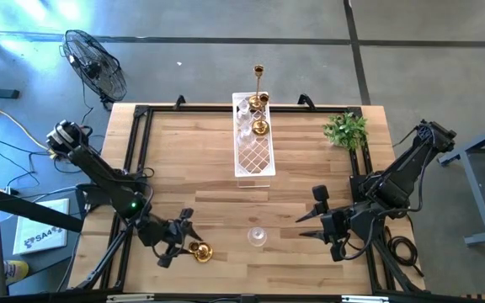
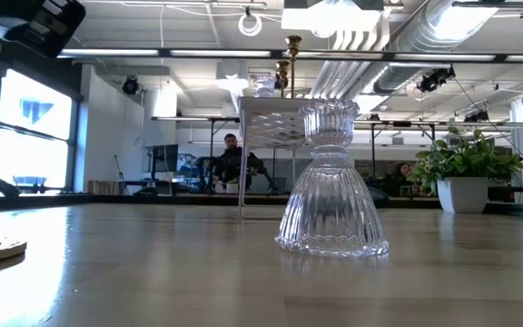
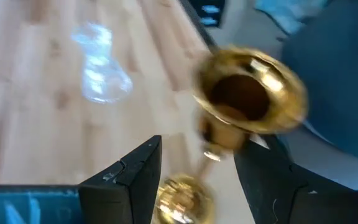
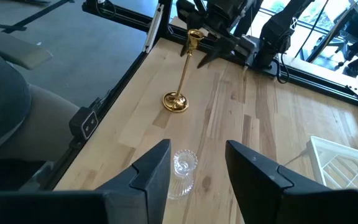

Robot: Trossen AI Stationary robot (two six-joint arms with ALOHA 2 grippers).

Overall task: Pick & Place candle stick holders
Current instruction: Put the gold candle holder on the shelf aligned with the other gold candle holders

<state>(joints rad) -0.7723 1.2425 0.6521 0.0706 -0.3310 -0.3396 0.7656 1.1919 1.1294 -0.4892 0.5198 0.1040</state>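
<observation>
A tall gold candle stick holder (image 4: 180,70) stands on its round base (image 4: 176,101) near the table's front left. My left gripper (image 1: 182,241) is open at its top: the fingers stand on either side of the slim stem just under the cup (image 3: 250,93). A small clear glass holder (image 1: 257,236) stands on its flared foot near the front middle, just ahead of my right gripper (image 4: 197,155), which hangs open above the table at the front right with nothing between its fingers. My left gripper comes at the tall holder's stem (image 3: 213,144) slanting down from the table's left. One finger (image 3: 272,180) stands close beside the stem below the cup; whether it touches, I cannot tell. The holder stands about upright with its base on the table.
A white lattice tray (image 1: 253,160) lies at the far middle with several more gold and glass holders at its far end. A small green plant (image 1: 346,129) stands at the far right. Black frame rails run along the table's left and right edges.
</observation>
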